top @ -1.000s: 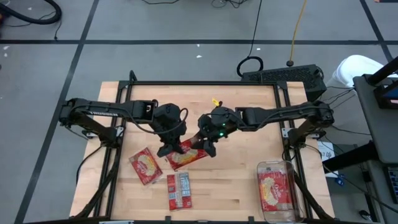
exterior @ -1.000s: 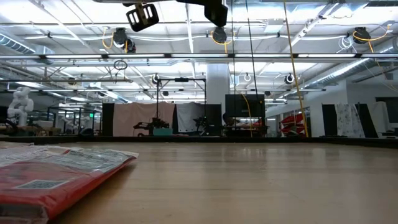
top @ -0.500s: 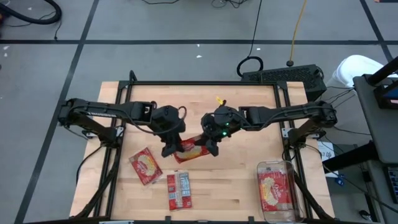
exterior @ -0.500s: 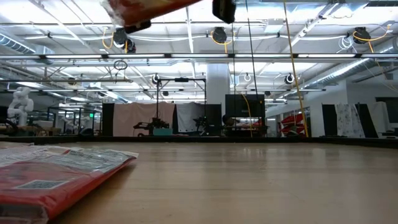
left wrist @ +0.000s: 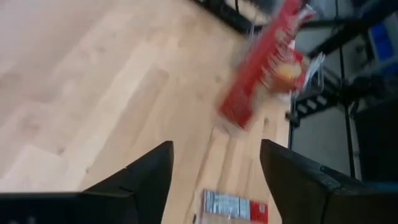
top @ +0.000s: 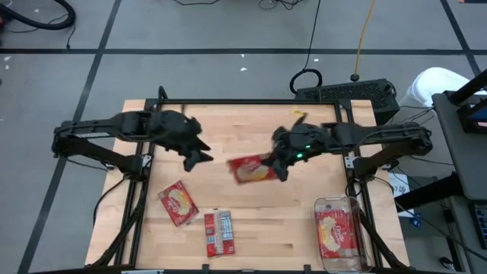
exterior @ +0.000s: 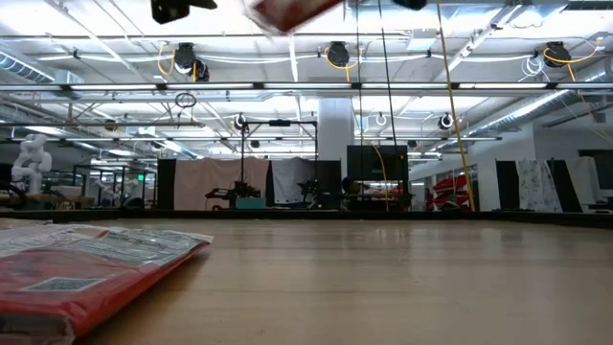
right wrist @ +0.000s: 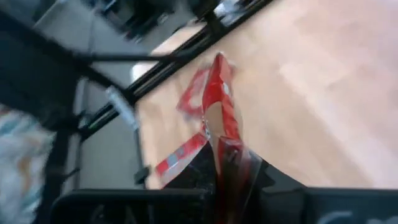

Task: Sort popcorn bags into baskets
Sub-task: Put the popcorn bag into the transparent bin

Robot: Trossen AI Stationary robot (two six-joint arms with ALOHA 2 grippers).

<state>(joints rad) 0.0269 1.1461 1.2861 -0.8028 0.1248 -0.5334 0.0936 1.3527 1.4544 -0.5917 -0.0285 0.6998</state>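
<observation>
A red popcorn bag (top: pixel 249 170) hangs in the air over the middle of the table, with my right gripper (top: pixel 275 169) shut on it; the low view shows that bag (exterior: pixel 287 11) high above the table. My left gripper (top: pixel 204 157) stands open and apart from it toward the table's left, nothing between its fingers (left wrist: pixel 149 171). Two more popcorn bags (top: pixel 179 203) (top: pixel 218 232) lie flat near the front left. The clear basket (top: pixel 338 204) stands at the front right with a bag (top: pixel 337 232) inside. My right gripper pinches the bag's right end (top: pixel 266 169) between its two fingers. The fingers come from the table's right, slanting down. In the right wrist view the bag (right wrist: pixel 219 109) stands edge-on and runs forward from the fingers. It is lifted clear of the table.
A black frame (top: pixel 251 103) rims the wooden table. A keyboard (top: pixel 346 93) and cables lie beyond the far right corner. Bare wood (top: pixel 274 221) lies between the front bags and the basket.
My left gripper held the bag high above the table; my right gripper shut on its other end. My left gripper has opened, let go and drawn back toward the table's left and up. My right gripper has carried the bag up and toward the right.
</observation>
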